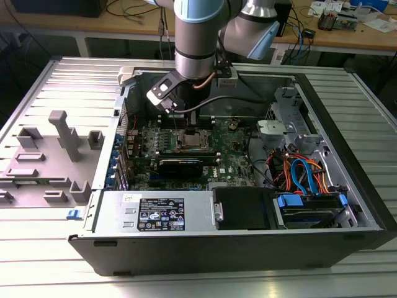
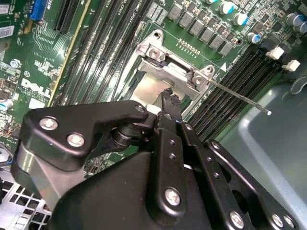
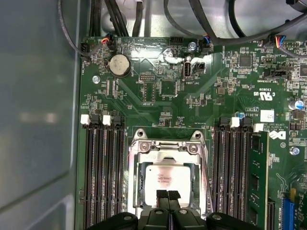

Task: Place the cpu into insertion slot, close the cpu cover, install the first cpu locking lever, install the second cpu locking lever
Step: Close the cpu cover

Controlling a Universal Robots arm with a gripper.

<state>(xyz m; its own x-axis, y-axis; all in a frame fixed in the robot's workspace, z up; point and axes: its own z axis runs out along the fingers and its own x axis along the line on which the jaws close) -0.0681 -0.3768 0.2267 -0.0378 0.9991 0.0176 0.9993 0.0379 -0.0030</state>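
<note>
Reaching down into the open computer case (image 1: 347,205) on the ribbed metal bench (image 1: 68,81), the arm (image 1: 197,37) held its jaws right over the socket (image 3: 140,137). The socket lay about midway across the green board (image 3: 158,91), between two banks of memory slots (image 3: 103,177). The jaws were together, tip against tip, with nothing seen between them. In the first wrist view their tips met at the edge of the chip (image 3: 165,179) nearest the camera; whether they touched it or hung just above could not be told. The chip already lay flat and square in the socket, so nothing needed carrying. That would explain the pinched-together tips: a narrow point suits pressing or nudging better than grasping. The cover (image 3: 140,187) framed the chip through its window and looked lowered over it, though how fully it was seated was unclear. In the second wrist view a thin lever (image 2: 237,98) stuck out from the socket's corner over the memory slots, free of any catch, so by my reading the locking was not yet done.
</note>
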